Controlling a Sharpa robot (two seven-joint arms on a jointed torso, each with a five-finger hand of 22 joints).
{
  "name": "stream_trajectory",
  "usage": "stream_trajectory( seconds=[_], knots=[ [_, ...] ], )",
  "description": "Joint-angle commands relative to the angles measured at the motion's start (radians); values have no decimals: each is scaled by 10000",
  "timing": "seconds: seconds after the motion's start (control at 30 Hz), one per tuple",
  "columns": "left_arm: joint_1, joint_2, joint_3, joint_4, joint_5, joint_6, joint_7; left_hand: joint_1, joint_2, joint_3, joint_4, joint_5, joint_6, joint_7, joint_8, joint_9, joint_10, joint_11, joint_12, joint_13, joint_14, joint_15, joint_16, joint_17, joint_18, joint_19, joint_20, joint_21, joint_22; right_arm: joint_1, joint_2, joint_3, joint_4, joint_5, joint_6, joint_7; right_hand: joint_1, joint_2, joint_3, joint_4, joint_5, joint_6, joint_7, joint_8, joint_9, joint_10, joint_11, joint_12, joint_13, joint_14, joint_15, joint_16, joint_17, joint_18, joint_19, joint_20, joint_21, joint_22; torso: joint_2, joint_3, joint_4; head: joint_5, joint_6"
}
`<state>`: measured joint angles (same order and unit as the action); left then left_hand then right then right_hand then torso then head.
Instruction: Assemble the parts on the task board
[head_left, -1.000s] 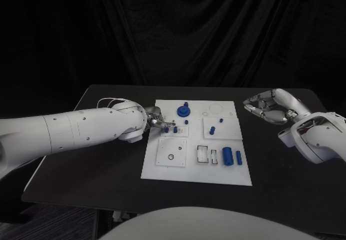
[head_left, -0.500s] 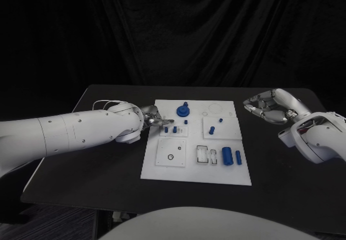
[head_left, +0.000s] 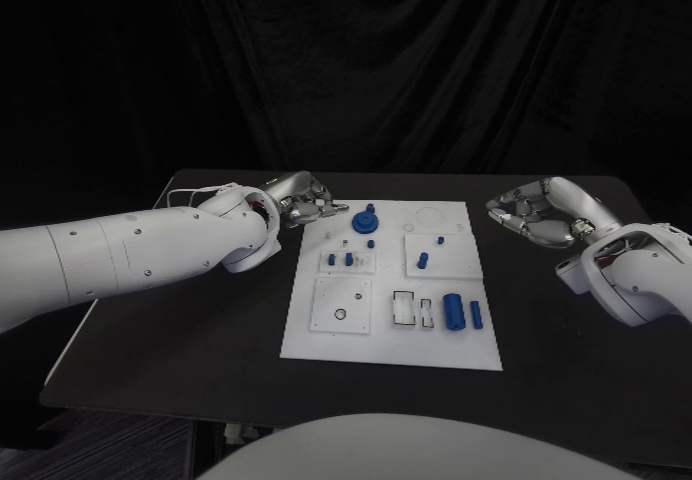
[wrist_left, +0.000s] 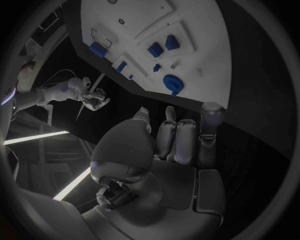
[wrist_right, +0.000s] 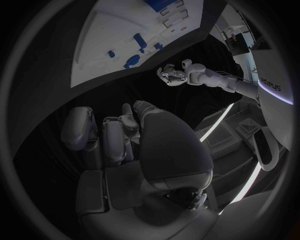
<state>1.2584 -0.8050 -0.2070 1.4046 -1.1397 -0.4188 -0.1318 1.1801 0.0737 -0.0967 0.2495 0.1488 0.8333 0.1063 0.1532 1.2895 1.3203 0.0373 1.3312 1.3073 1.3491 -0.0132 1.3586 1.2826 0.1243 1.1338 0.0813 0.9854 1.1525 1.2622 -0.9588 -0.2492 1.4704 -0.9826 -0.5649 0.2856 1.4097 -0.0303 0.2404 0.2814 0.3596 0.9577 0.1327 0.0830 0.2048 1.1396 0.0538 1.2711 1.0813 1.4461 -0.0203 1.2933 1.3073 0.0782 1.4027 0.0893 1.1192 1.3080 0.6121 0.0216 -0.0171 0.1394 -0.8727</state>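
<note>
Your left hand (head_left: 300, 198) hangs clenched on nothing just beside the task board (head_left: 392, 340), whose knobbed blue part (head_left: 366, 220) lies nearest its fingertips.

**Blue parts on the white board**

The white task board (head_left: 392, 345) lies flat in the middle of the table. Two small blue pegs (head_left: 340, 259) stand at its left. A round blue knob (head_left: 366, 220) sits near the far edge. A blue cylinder (head_left: 454, 310) lies at the near right.
</note>
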Motion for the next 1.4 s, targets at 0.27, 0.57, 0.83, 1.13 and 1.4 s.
stream_trajectory(
  seconds=[0.27, 0.57, 0.83, 1.13, 1.4],
  knots=[
    [90, 626, -38, -762, -259, 753, 2656, 2766, -250, 781, -1018, -448, -1599, 735, -905, -2194, -7822, 1006, -7510, -3433, -4377, 811, -3753, -4335, 412, -2392, 744, -2305, -581, -27, 53, 8, -29, -44, 3, -43, 39, -6, 59, -2, 74, 52, 12, -31, -11, 38, -2, 10, 56, 20, 48, -22, 47, 138, 39, 10, -12, 1394, -6, 12, 4, -47, 1],
    [-156, 1600, -40, -2128, -3496, 888, 3994, 4254, -652, 2229, -2150, -10, -1505, -841, -912, -6003, -8298, 216, -9847, -7604, -2168, 15, -3277, -4836, 199, 124, 126, -456, 761, -37, 23, 8, -10, -44, 33, -18, 54, -1, 87, -12, 112, 75, 2, -23, -6, 49, -11, 20, 57, 29, 43, -6, 58, 134, 52, 9, 14, 1402, 21, -5, -12, -75, 1],
    [-286, 2157, -39, -2824, -4948, 952, 4320, 3885, -957, 2620, -2270, -327, -1058, -1131, -881, -8017, -7615, -33, -10293, -9710, -823, -167, -1368, -3149, 39, 971, -36, 40, 1398, -56, 43, 8, -19, -44, 42, -15, 54, -1, 87, -12, 112, 75, 2, -23, -6, 49, -11, 20, 57, 29, 43, -6, 58, 134, 52, 9, 14, 1402, 16, -10, -8, -118, 1],
    [-323, 2516, -38, -3151, -5334, 1233, 4380, 3619, -1058, 2547, -2062, -507, -313, -976, -846, -8532, -7076, -74, -10115, -10167, -901, -194, -1102, -3194, 70, 1004, -29, -254, 1426, -74, 76, 8, -29, -44, 48, -14, 59, -11, 97, -18, 129, 84, 0, -22, -4, 34, -13, 12, 39, 27, 40, -13, 50, 140, 44, 7, -14, 1395, 32, 2, -48, -99, 1],
    [-380, 2754, -37, -3373, -5445, 1361, 4346, 3615, -1023, 2636, -1988, -348, -126, -1115, -856, -8819, -6503, -15, -9864, -10228, -922, -151, -996, -3241, 88, 1042, -23, -446, 1435, -79, 72, 9, 2, -44, 37, -3, 59, -11, 97, -18, 129, 84, 0, -22, -4, 34, -13, 12, 39, 27, 40, -13, 50, 140, 44, 7, -14, 1395, 34, 15, -34, -144, 1]
  ],
)
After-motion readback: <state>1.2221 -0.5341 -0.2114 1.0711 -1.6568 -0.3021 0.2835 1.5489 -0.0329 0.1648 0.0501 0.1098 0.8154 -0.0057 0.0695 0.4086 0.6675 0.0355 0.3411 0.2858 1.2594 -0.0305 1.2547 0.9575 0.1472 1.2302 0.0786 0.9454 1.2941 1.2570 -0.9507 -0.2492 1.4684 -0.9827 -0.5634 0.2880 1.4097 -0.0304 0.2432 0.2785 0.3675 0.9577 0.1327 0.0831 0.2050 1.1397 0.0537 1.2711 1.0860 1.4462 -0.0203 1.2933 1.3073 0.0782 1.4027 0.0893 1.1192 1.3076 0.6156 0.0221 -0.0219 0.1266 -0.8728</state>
